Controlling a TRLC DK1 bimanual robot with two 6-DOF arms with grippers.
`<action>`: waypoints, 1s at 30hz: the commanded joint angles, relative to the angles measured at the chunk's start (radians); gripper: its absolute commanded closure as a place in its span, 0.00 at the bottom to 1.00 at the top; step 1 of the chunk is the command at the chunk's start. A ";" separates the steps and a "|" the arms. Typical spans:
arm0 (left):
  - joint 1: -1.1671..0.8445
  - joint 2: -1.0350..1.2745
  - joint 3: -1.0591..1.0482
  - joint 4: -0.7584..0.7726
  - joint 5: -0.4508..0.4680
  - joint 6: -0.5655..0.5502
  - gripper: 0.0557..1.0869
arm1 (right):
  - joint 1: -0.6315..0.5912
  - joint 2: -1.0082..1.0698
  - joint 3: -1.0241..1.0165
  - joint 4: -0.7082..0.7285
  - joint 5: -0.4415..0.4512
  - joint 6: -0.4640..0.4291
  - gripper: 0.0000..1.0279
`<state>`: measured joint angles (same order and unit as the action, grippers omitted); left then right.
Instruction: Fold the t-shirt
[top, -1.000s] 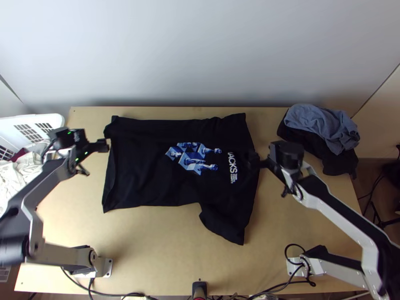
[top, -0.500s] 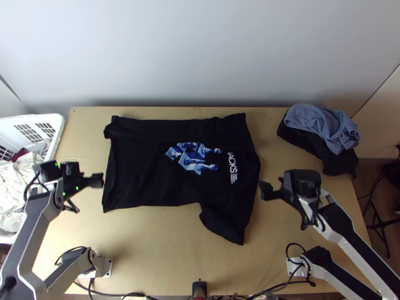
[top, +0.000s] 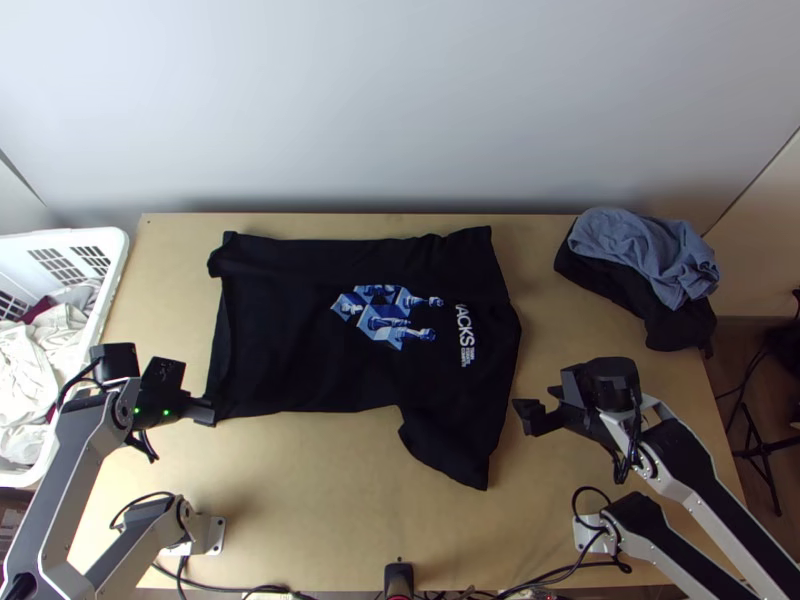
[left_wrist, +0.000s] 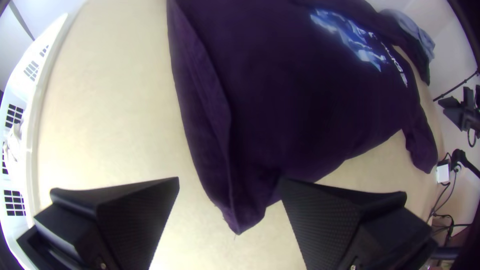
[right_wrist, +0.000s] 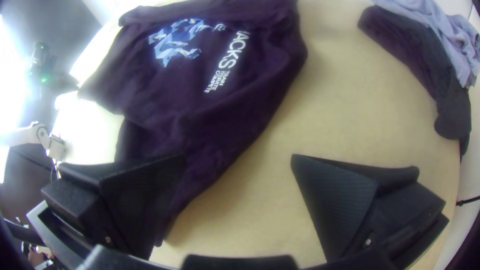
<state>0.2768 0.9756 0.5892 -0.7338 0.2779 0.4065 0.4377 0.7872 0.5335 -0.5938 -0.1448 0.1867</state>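
In the top view my left gripper (top: 204, 411) is at the shirt's lower left corner, and my right gripper (top: 522, 408) is just right of the sleeve that points to the near edge. The black t-shirt (top: 290, 340) lies spread sideways on the table, blue print up, its hem at the left. Seen from the left wrist, the open left gripper (left_wrist: 230, 182) has the hem corner of the shirt (left_wrist: 300, 100) between its spread fingers, not clamped. In the right wrist view the right gripper (right_wrist: 239, 157) is wide open, one finger over the sleeve of the shirt (right_wrist: 210, 120).
A blue-grey garment (top: 640, 250) and a dark one (top: 675, 325) lie heaped at the table's back right. A white basket (top: 118, 250) with laundry stands beyond the left edge. Bare wood (top: 340, 490) lies in front of the shirt.
Both arms have come down the picture toward the near side, the left along the hem to its corner, the right away from the shirt's collar end. The shirt has not moved.
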 joint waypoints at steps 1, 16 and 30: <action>-0.008 0.029 0.011 -0.072 0.014 0.017 0.06 | 0.009 -0.002 0.002 -0.018 -0.027 -0.033 0.06; -0.039 0.095 0.001 -0.019 0.070 -0.035 0.06 | 0.013 0.000 -0.049 0.054 -0.029 -0.032 0.07; -0.037 0.204 -0.037 0.093 0.069 -0.054 0.96 | 0.009 -0.011 -0.067 0.069 -0.029 -0.021 0.07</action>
<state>0.2340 1.1164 0.5602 -0.6910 0.3485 0.3553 0.4496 0.7776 0.4698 -0.5316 -0.1734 0.1566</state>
